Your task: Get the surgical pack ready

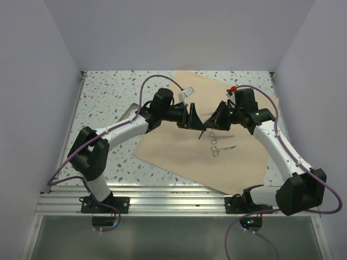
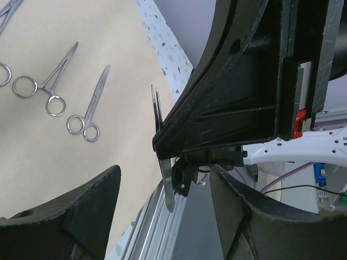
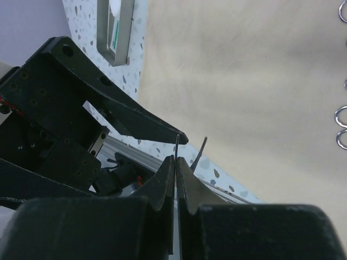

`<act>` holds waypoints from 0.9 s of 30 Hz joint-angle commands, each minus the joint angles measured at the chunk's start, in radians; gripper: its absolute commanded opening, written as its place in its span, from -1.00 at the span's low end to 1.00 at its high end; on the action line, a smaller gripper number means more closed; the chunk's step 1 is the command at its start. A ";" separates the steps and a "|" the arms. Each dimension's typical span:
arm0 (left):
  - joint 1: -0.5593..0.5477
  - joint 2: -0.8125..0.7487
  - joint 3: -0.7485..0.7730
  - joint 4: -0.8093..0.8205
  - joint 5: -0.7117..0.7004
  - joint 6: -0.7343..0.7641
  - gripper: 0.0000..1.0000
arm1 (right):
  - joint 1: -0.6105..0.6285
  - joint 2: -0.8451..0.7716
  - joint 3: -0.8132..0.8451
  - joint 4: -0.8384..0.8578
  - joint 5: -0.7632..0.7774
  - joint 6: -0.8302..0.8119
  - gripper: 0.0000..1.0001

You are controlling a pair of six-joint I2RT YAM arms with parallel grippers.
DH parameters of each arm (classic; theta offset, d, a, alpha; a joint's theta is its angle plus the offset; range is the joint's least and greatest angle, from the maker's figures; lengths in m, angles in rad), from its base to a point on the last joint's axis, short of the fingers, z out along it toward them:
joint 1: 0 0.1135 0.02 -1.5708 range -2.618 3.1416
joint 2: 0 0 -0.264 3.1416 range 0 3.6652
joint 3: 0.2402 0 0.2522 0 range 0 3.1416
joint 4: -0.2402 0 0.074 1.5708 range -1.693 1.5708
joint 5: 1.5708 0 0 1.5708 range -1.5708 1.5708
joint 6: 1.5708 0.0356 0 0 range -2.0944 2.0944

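A thin steel instrument (image 2: 158, 111) is gripped by the right pincer (image 2: 162, 142), between the left pincer's (image 2: 165, 173) parted fingers. Near them, forceps (image 2: 57, 76) and scissors (image 2: 95, 102) are laid on the tan wrap (image 2: 43, 162).

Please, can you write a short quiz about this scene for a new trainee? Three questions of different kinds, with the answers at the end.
1. True or false: the right gripper is shut on a thin steel instrument.
2. Where do the scissor-handled instruments lie? A) in the metal tray B) on the tan wrap sheet C) on the bare table
3. Fill in the missing word: the left gripper is ____ (open or shut).

Key: 1 true; 2 B; 3 open.
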 commanded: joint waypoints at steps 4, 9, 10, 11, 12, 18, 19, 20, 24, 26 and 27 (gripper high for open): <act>0.000 -0.002 -0.026 0.099 0.100 -0.028 0.36 | 0.002 -0.028 0.027 0.086 -0.069 0.017 -1.00; 0.000 0.017 -0.027 0.106 0.138 -0.034 0.15 | 0.000 -0.005 0.043 0.122 -0.078 0.042 -1.00; 0.000 0.018 -0.026 0.101 0.138 -0.034 0.06 | 0.000 0.002 0.048 0.123 -0.081 0.042 -1.00; 0.000 0.020 -0.017 0.092 0.134 -0.022 0.01 | 0.002 0.003 0.051 0.123 -0.092 0.042 -1.00; 0.000 0.021 -0.009 0.075 0.123 -0.012 -0.02 | 0.003 0.008 0.056 0.119 -0.093 0.042 -1.00; 0.002 0.037 0.051 -0.054 0.049 0.067 -0.87 | 0.009 0.015 0.056 0.104 -0.083 0.042 -1.00; 0.003 0.038 0.065 -0.116 0.038 0.080 -0.96 | 0.011 0.020 0.057 0.086 -0.076 0.039 -1.00; 0.006 0.037 0.066 -0.133 0.014 0.108 -1.00 | 0.011 0.026 0.068 0.069 -0.067 0.036 -1.00; 0.057 0.006 0.062 -0.291 -0.096 0.192 -1.00 | 0.011 0.068 0.131 -0.075 0.015 0.003 0.01; 0.090 -0.018 0.049 -0.354 -0.171 0.267 -1.00 | 0.009 0.103 0.205 -0.153 0.074 -0.042 0.45; 0.136 -0.028 0.037 -0.406 -0.198 0.292 -1.00 | 0.006 0.114 0.238 -0.239 0.150 -0.082 0.56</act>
